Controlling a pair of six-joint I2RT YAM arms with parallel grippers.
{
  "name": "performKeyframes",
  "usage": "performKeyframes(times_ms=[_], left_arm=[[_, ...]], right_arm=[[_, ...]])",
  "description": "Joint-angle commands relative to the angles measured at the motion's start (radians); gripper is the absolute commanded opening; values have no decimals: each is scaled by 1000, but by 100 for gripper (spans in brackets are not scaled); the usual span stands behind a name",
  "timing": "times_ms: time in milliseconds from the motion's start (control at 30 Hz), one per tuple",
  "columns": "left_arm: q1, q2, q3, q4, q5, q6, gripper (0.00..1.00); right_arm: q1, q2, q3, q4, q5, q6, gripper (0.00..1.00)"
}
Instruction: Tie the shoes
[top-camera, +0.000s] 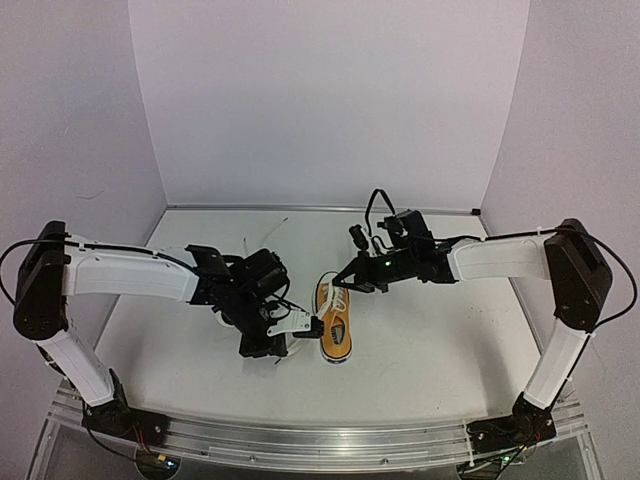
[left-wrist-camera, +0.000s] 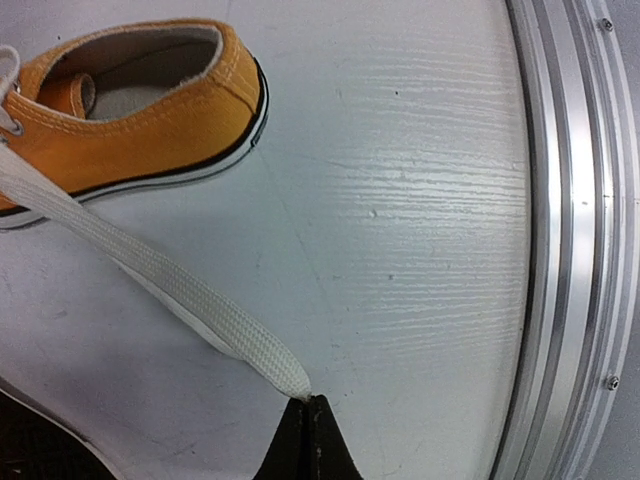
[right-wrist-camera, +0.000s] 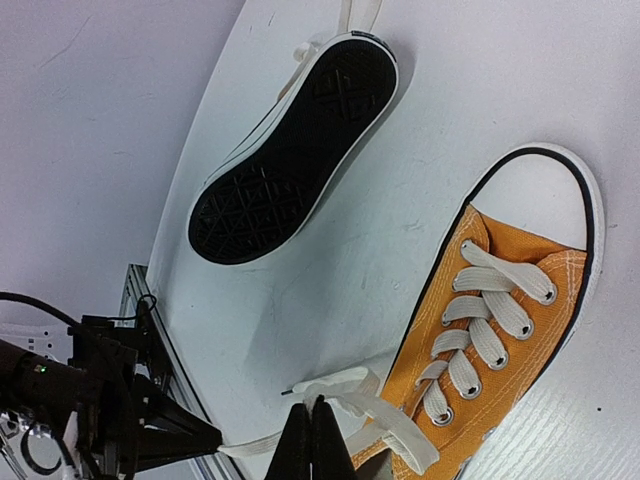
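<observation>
**Setting.** White bench (top-camera: 430, 350) enclosed by plain white walls (top-camera: 330, 100) at the back and both sides. An aluminium rail (left-wrist-camera: 560, 240) runs along the near edge.

**Item 1: orange canvas sneaker** (top-camera: 336, 325). Upright on its sole at mid-bench, between the two arms. It is laced through all visible eyelets, with no knot or bow to be seen.
- First lace tail (left-wrist-camera: 150, 265): drawn out taut toward the near rail, its tip pinched in the clenched left end effector (left-wrist-camera: 308, 405).
- Second lace tail (right-wrist-camera: 345, 385): lies at the tips of the clenched right end effector (right-wrist-camera: 310, 418), apparently gripped there, just beside the top eyelets.

**Item 2: black-soled sneaker** (right-wrist-camera: 290, 150). Tipped over so that its sole shows, it lies near the orange one on the left arm's side. White lace trails loose past its heel; whether it is knotted cannot be told.

**Progress (judged).** Early. Both tails of Item 1 are in hand but not crossed. The crossing, loops and tightening are all to do, and Item 2 is untouched.

**Clearance.**
- The left end effector works well short of the rail, with room for pulling further that way.
- There is open bench beyond the orange sneaker toward the back wall and on the right arm's side.
- Item 2 crowds the left arm's side.
</observation>
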Motion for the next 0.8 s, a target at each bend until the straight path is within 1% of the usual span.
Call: performKeyframes(times_ms=[0,67,133,233,333,433,500,600,767], left_arm=[[1,-6,-18,-31,44,-62,0],[-28,-21,-30,-19,53,-78,0],[-85,-26,-20,4,49,-83,0],[-167,1,41,28,52,-69,0],[-212,44,120,49,50,-31,0],[-223,63,145,147,36,24,0],[-223,66,125,285,30,68,0],[-222,103,124,437,39,132,0],[-221,220,215,526,0,261,0]], right_arm=[[-4,-16,-2,3,10,-16,0],[-4,-16,-5,0,16,-20,0],[-4,-5,-2,-2,16,-24,0],[-4,13,8,-3,8,-29,0],[-4,15,16,-3,2,-38,0],[-4,8,18,-4,-7,-62,0],[-6,3,19,-9,-16,-79,0],[-10,-2,19,-18,-28,-105,0],[-18,-10,21,-36,-41,-134,0]])
